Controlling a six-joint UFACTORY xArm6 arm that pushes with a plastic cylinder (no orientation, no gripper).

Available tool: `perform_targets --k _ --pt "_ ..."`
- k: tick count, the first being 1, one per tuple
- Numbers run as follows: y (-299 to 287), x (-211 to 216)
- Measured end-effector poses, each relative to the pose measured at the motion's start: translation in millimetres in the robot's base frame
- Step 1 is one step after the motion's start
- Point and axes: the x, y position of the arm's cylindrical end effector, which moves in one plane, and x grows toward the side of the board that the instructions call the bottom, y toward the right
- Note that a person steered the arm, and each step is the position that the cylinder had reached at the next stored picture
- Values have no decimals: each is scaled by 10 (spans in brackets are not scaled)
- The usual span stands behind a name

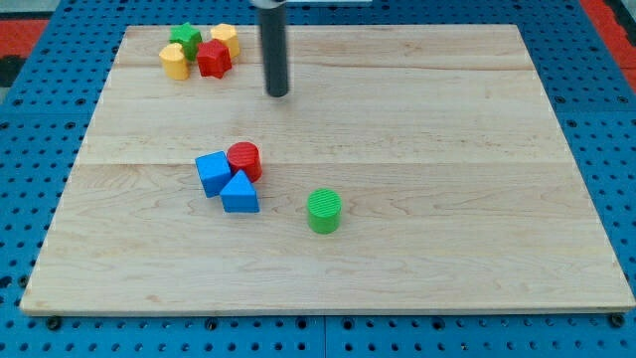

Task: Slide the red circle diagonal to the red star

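Note:
The red circle (244, 159) sits left of the board's middle, touching a blue cube (213, 173) on its left and a blue triangle (239, 193) below it. The red star (214, 59) lies near the view's top left, in a cluster with a green star (185, 39) and two yellow blocks (174, 61) (225, 38). My tip (278, 93) is at the lower end of the dark rod, to the right of the red star and above and right of the red circle, touching no block.
A green cylinder (324, 210) stands alone below the board's middle. The wooden board (447, 149) lies on a blue perforated surface (606, 119).

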Motion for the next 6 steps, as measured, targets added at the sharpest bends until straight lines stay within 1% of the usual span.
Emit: perform_targets --k 1,2,4,6 --pt "-36 429" --pt "-372 593" --pt "-464 611" --pt "-432 1060"
